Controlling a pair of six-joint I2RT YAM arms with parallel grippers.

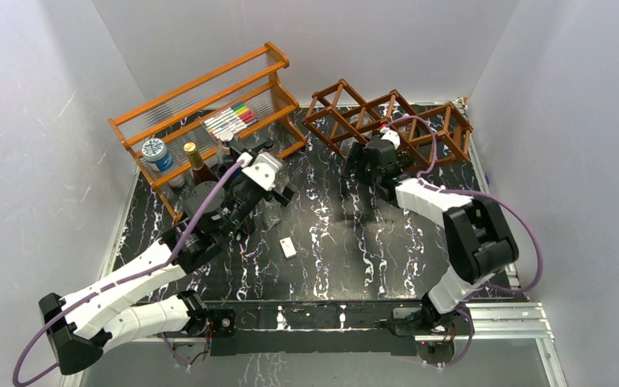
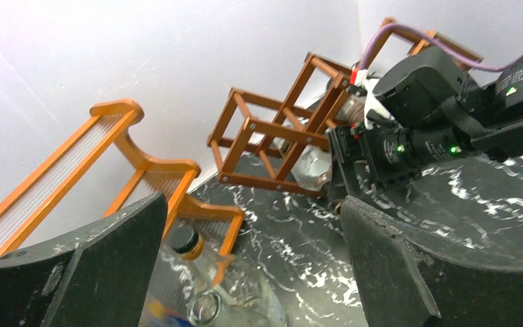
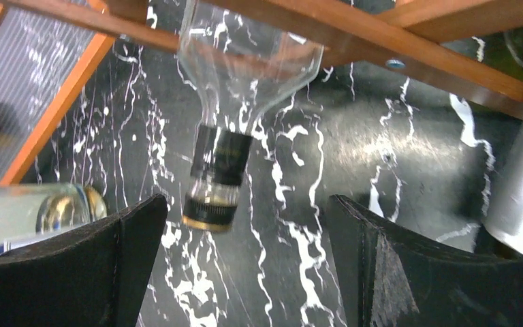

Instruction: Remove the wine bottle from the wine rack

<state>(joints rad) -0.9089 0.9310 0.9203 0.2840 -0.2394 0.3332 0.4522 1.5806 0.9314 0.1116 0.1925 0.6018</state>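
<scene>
The wine rack [image 1: 419,121], a dark reddish-brown lattice, stands at the back right. It also shows in the left wrist view [image 2: 272,136] and the right wrist view [image 3: 408,48]. A clear wine bottle [image 3: 221,163] with a black and gold neck pokes out of a lower cell, neck towards me. It shows in the left wrist view too [image 2: 311,167]. My right gripper [image 3: 245,225] is open just in front of the neck tip, which is near its left finger [image 3: 109,266], not touching. In the top view my right gripper [image 1: 359,160] hides the bottle's neck. My left gripper [image 2: 252,225] is open and empty.
The orange tiered shelf [image 1: 209,113] at the back left holds markers, a jar [image 1: 158,153] and bottles. My left gripper [image 1: 280,192] hovers beside it over a clear glass bottle [image 2: 204,306] and a black-capped bottle [image 2: 184,242]. A small white block [image 1: 288,247] lies mid-table.
</scene>
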